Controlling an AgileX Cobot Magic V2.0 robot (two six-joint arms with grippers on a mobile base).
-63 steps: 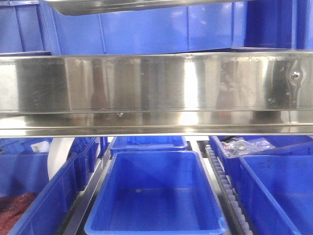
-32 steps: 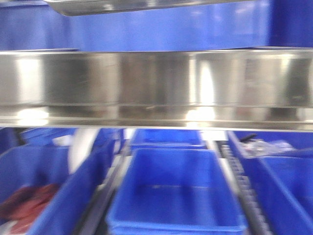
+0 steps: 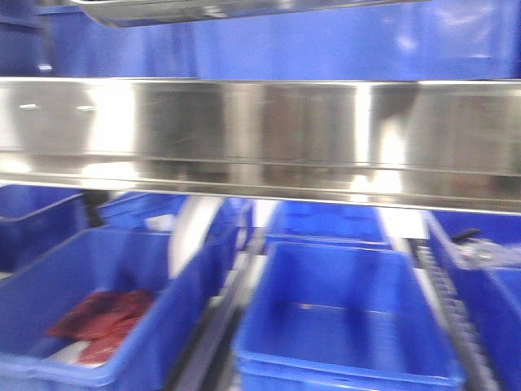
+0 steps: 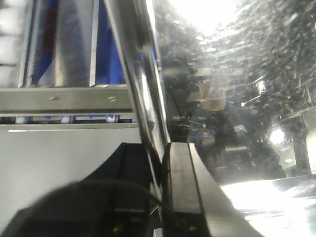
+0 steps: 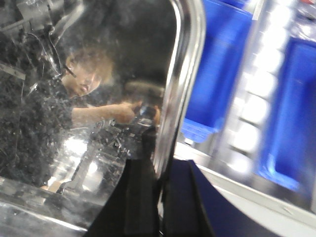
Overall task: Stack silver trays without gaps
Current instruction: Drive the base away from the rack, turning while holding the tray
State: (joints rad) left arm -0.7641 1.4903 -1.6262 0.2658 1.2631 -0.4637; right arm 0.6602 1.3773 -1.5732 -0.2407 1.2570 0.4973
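Observation:
A silver tray is held up between both arms. In the front view only its shiny underside (image 3: 203, 10) shows, along the top edge. In the left wrist view my left gripper (image 4: 165, 163) is shut on the tray's thin rim (image 4: 148, 89), and the mirror-like inside (image 4: 237, 74) fills the right. In the right wrist view my right gripper (image 5: 160, 187) is shut on the opposite rim (image 5: 190, 69), one finger inside the pan and one outside. The reflective inside (image 5: 74, 98) lies to the left.
A broad brushed-steel rail (image 3: 260, 134) crosses the front view. Below it stand blue bins: one without contents (image 3: 342, 334) in the middle, one holding red material (image 3: 102, 314) at left, one (image 3: 496, 277) at right. Roller tracks (image 3: 444, 293) run between them.
The whole front view has slid to the right and is blurred; the red-filled bin at left now shows more fully. The tray stays at the top edge.

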